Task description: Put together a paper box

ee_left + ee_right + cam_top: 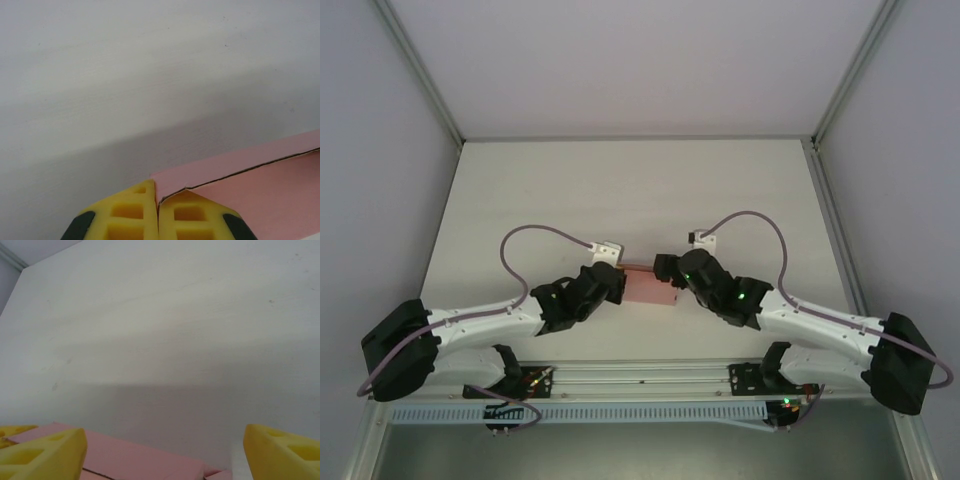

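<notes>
**Left jaws pinch the pink box, right jaws spread wide**

I see the paper box (648,287) lying on the white surface (620,180), towards the near side and about midway left to right, between the two arms. On the left wrist view, the left jaws are closed on the box's corner, with the card edge caught in the seam between the yellow fingers (125,215). The right jaws stand wide apart at the box's right end, gripping nothing.
</notes>
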Controlling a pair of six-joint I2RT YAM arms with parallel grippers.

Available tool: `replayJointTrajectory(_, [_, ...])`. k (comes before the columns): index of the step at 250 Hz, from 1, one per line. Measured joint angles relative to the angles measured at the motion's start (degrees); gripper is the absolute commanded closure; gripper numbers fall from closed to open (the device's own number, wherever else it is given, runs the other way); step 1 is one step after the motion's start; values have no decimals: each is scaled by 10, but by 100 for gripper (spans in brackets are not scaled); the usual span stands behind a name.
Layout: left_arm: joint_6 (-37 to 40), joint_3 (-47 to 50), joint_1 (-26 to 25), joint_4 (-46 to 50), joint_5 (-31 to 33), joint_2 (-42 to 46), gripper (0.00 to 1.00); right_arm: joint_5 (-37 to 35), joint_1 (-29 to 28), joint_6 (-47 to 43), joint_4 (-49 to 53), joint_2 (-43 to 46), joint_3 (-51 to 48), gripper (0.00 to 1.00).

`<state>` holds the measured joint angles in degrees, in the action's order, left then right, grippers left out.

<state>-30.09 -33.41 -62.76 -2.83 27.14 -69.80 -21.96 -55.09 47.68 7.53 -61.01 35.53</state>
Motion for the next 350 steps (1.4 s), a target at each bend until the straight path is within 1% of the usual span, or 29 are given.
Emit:
replayJointTrajectory(35, [0, -1, -4, 3, 8, 0, 99, 19, 36, 35, 19, 15, -9, 30])
replayJointTrajectory(66, [0, -1, -4, 3, 8, 0, 97, 46, 55, 52, 21, 19, -33, 38])
replayJointTrajectory(91, [4, -1, -5, 5, 8, 3, 92, 73, 55, 59, 8, 19, -41, 42])
replayJointTrajectory(110, [7, 0, -5, 16, 8, 8, 79, 88, 57, 61, -6, 19, -49, 43])
replayJointTrajectory(124, [12, 2, -7, 24, 3, 11, 65, 99, 57, 64, -15, 19, -56, 44])
replayJointTrajectory(137, [12, 2, -10, 27, -6, 17, 58, 109, 57, 65, -22, 19, -61, 44])
replayJointTrajectory(158, [23, 2, -14, 41, -23, 29, 42, 120, 56, 68, -33, 19, -73, 44])
replayJointTrajectory(174, [24, 2, -15, 58, -37, 38, 26, 125, 55, 72, -45, 23, -85, 44])
replayJointTrajectory(193, [31, 2, -16, 82, -52, 47, 2, 128, 54, 79, -59, 26, -94, 45])
replayJointTrajectory(195, [29, 2, -16, 84, -53, 47, 1, 128, 54, 79, -60, 26, -95, 45])
replayJointTrajectory(245, [12, -23, -16, 142, -65, 64, 0, 128, 54, 85, -78, 26, -105, 45])
replayJointTrajectory(276, [-16, -51, 2, 161, -80, 73, 0, 128, 54, 85, -91, 25, -111, 49])
replayJointTrajectory(300, [-37, -62, 39, 162, -114, 78, 0, 128, 54, 81, -108, 24, -118, 51])
replayJointTrajectory(331, [-57, -61, 106, 151, -174, 74, 0, 127, 54, 68, -139, 25, -134, 51])
replayJointTrajectory(350, [-65, -50, 144, 129, -217, 65, 8, 125, 54, 58, -157, 25, -143, 51])
